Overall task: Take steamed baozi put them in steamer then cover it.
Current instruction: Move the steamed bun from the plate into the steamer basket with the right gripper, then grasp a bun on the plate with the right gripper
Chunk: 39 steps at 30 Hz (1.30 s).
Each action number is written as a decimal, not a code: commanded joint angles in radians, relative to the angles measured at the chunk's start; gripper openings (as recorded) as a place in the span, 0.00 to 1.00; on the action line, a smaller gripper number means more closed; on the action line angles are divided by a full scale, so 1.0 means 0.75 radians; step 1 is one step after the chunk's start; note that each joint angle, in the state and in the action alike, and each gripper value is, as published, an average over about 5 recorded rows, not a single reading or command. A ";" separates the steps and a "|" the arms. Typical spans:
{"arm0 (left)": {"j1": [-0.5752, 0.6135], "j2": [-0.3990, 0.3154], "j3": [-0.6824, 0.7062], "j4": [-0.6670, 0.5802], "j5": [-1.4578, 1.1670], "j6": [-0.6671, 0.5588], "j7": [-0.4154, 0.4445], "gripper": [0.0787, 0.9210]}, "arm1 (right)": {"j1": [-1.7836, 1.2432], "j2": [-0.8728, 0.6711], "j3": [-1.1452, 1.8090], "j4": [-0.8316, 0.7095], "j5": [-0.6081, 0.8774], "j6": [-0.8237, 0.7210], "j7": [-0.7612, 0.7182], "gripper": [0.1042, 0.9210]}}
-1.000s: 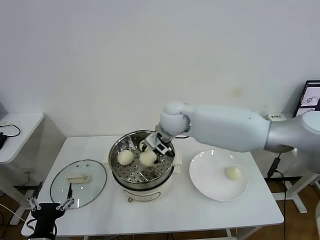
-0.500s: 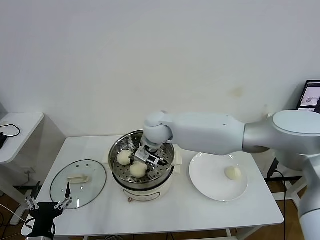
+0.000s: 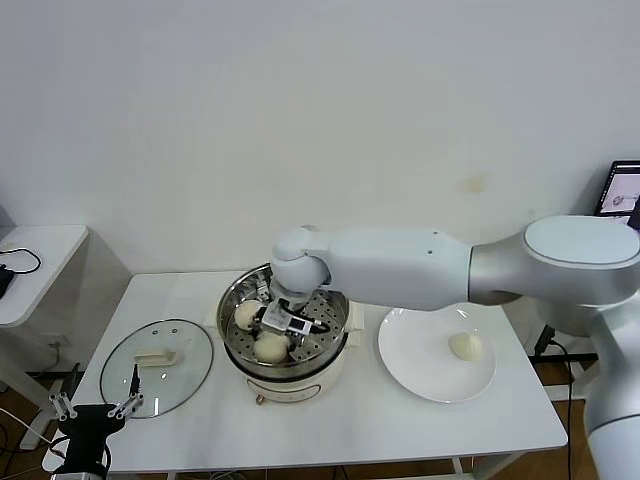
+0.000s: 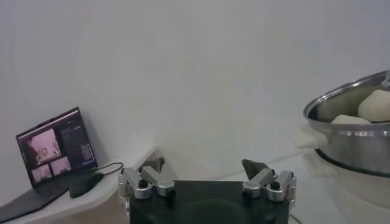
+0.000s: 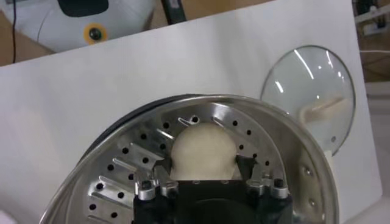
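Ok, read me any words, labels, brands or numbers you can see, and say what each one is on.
None can be read.
Laptop: its screen shows pictures and lines too small to read.
Steamer, lid and plate: no markings show.

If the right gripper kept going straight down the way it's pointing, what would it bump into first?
Most likely the baozi sitting between its open fingers, right under the right gripper. Below that bun is the steamer's holed tray.
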 commanded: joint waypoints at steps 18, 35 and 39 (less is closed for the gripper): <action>-0.008 0.031 -0.005 -0.012 0.000 0.006 0.007 0.88 | 0.153 -0.551 0.211 0.133 0.108 -0.452 -0.157 0.88; -0.056 0.059 0.059 0.015 0.016 0.017 0.014 0.88 | -0.154 -1.181 0.271 0.313 -0.043 -0.622 -0.117 0.88; -0.064 0.059 0.071 0.014 0.025 0.023 0.016 0.88 | -0.292 -1.197 0.371 0.281 -0.090 -0.625 -0.101 0.88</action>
